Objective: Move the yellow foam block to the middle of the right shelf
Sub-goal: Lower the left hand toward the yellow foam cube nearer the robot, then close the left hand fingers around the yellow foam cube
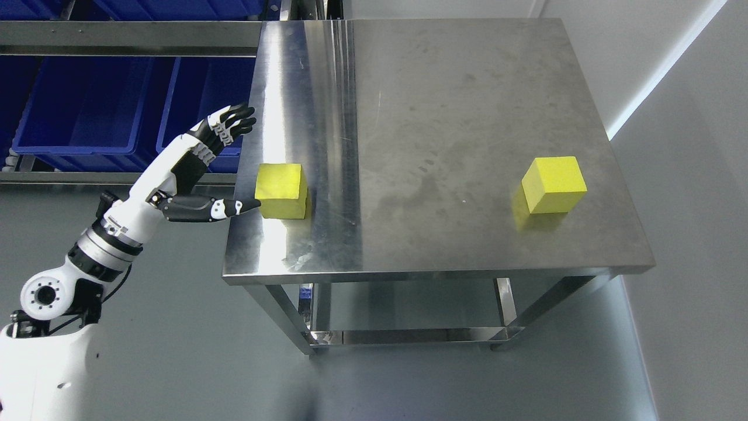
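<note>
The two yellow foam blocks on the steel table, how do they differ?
The left block sits at the table's left edge with the left hand open beside it; the right block stands alone near the right edge. The left block sits square-on, the right one too. Both look alike in color and size.

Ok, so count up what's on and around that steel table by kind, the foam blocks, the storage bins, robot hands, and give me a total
Yellow foam blocks: 2, one by the steel table's left edge, one on its right side
Blue bins: 2 clearly visible on the rack at left; more may be cut off at the top
Robot hands: 1, the left hand, fingers spread, thumb tip at the left block
Total: 5
</note>
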